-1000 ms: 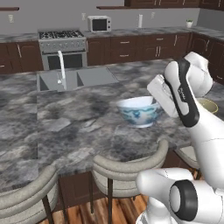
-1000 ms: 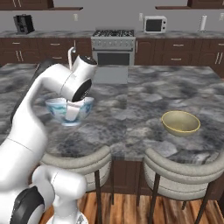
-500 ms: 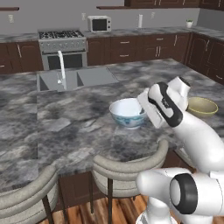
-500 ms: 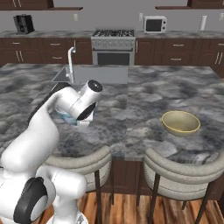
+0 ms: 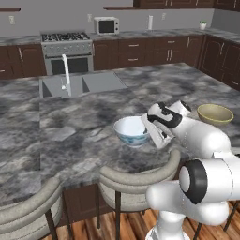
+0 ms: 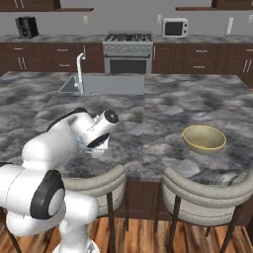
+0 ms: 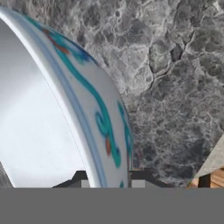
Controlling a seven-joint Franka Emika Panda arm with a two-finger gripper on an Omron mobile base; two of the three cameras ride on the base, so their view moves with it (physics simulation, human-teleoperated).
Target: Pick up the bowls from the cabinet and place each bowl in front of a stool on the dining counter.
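The white bowl with blue-green-red pattern [image 5: 130, 131] sits low on the marbled dining counter [image 5: 70, 131], just behind the back of a stool [image 5: 136, 178]. My gripper [image 5: 152, 135] is shut on its right rim. In the hand view the painted bowl's wall [image 7: 103, 113] runs down between my two fingertips [image 7: 140, 178], one inside and one outside; the gripper [image 7: 109, 181] straddles the rim. The plain olive-tan bowl [image 5: 215, 113] rests on the counter to the right, also the olive-tan bowl [image 6: 204, 138] behind the right stool [image 6: 207, 190]. The cabinet is out of view.
A built-in sink [image 5: 82, 84] with a tap [image 5: 65, 75] lies at the counter's far side. Another stool [image 5: 28, 211] stands at the lower left. My own arm [image 6: 74, 138] hides the painted bowl in the right base view. A stove [image 6: 127, 49] and microwave [image 6: 175, 27] line the back wall.
The arm has folded down and carried the painted bowl leftward and toward the counter's front edge, from raised to low on the slab. The olive-tan bowl has not moved.
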